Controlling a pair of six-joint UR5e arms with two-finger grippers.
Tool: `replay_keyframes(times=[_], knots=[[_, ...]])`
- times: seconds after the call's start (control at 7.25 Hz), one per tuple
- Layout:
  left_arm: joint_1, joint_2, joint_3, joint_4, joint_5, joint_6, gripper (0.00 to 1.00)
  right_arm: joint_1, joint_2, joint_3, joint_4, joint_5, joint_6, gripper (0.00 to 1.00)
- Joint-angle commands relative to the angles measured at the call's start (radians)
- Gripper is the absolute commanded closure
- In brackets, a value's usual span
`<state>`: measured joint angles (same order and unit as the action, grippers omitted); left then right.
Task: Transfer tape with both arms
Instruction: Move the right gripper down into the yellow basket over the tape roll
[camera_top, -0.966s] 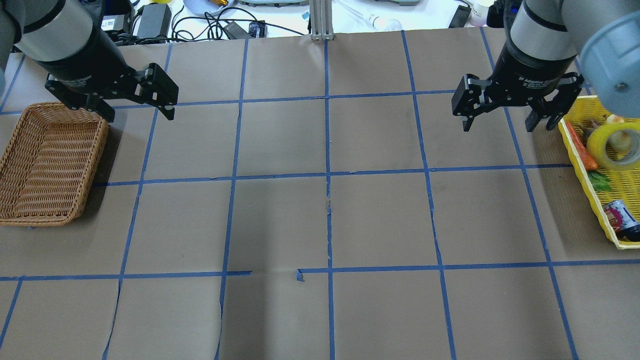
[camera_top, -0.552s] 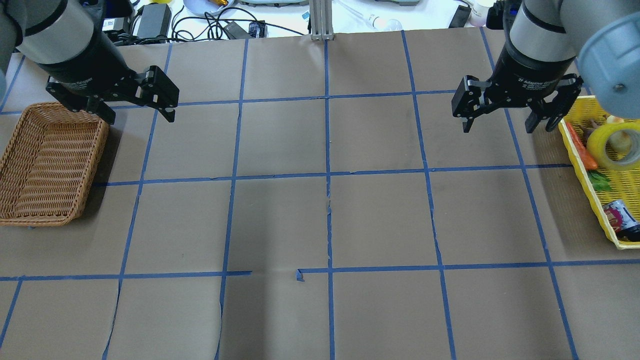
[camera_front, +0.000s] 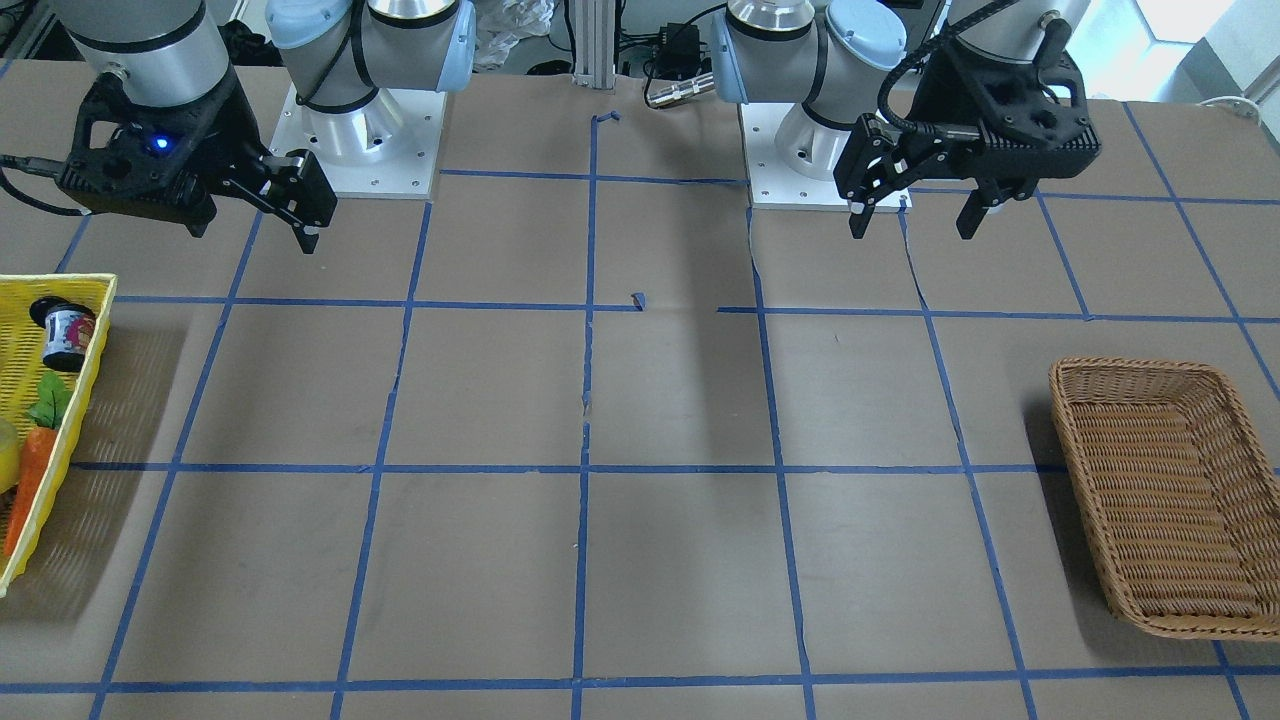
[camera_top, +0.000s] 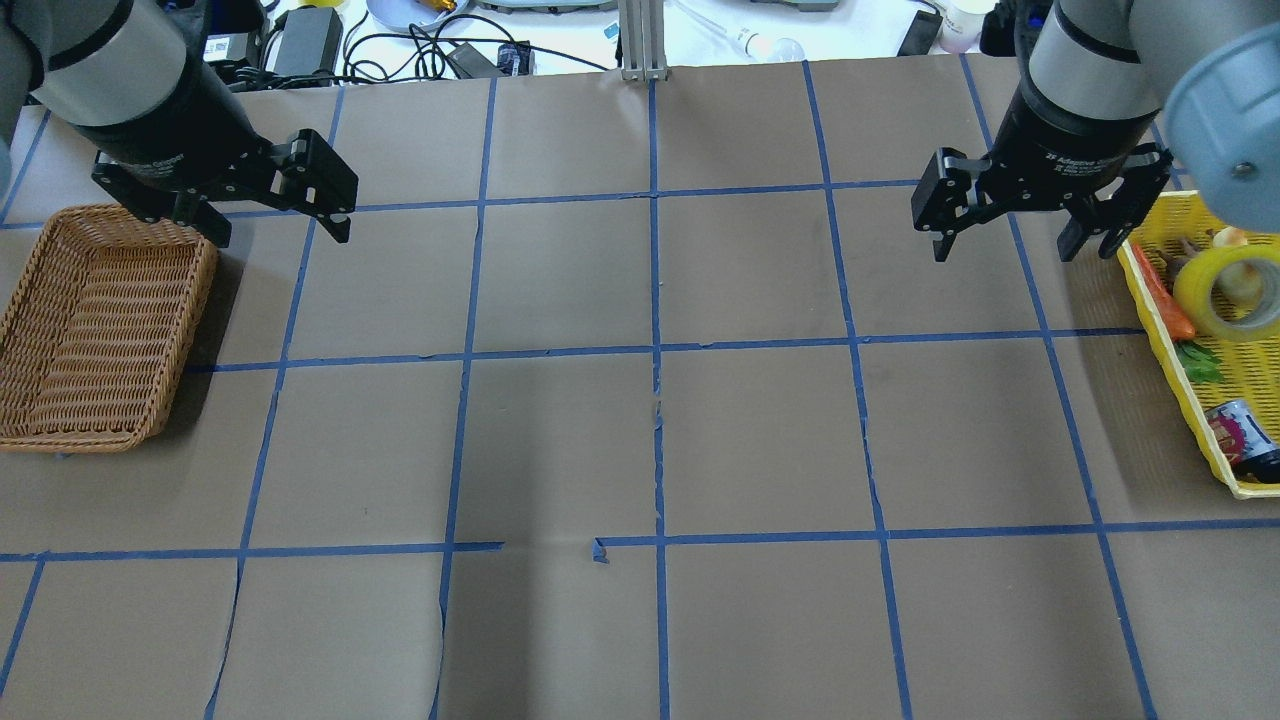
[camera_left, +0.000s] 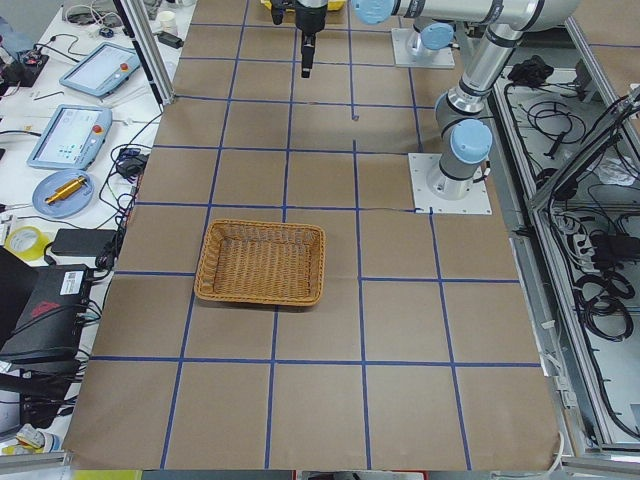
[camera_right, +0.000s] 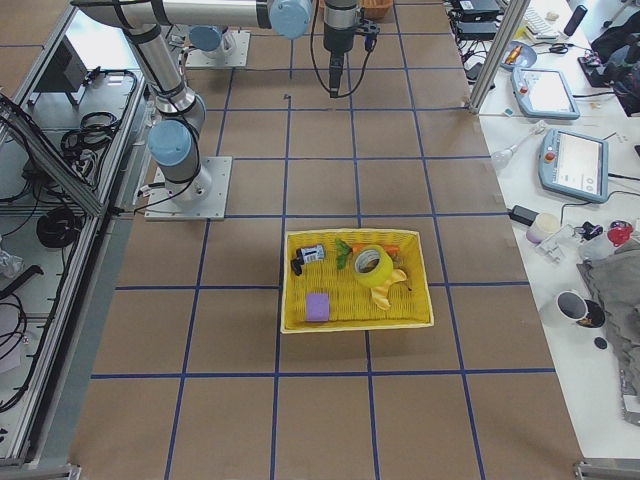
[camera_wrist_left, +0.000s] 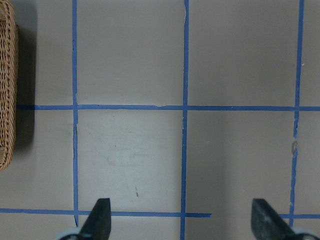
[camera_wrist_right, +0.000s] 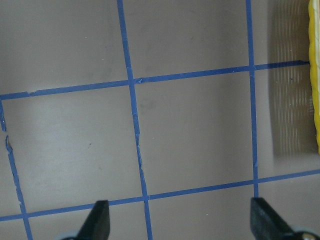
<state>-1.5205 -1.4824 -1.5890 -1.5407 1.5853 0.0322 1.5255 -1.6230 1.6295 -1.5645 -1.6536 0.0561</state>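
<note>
Tape, a translucent yellow roll with a white core, lies tilted in my yellow tray at the right edge of the bench, among a toy carrot, a small can and a purple block. My right gripper hangs above the brown paper just beside that tray, fingers spread wide and holding nothing. My left gripper hangs near the left edge, beside the wicker basket, also spread wide with nothing between its fingers.
</note>
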Motion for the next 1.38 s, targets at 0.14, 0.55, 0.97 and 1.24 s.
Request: replay_keyframes(times=[0.14,0.55,0.97,1.24], knots=[[0.002,0.001,0.000,0.010,-0.001,0.000,0.00,-0.155,0.002,0.000,-0.003,0.000,-0.273,0.00],[0.002,0.001,-0.003,0.014,0.001,0.000,0.00,-0.500,0.087,0.001,-0.019,0.015,-0.846,0.00],[0.002,0.001,-0.005,0.016,0.002,0.000,0.00,-0.700,0.312,0.001,-0.420,0.012,-1.271,0.00],[0.002,0.002,-0.003,0.016,0.004,0.000,0.00,-0.711,0.422,0.001,-0.612,0.005,-1.337,0.00]])
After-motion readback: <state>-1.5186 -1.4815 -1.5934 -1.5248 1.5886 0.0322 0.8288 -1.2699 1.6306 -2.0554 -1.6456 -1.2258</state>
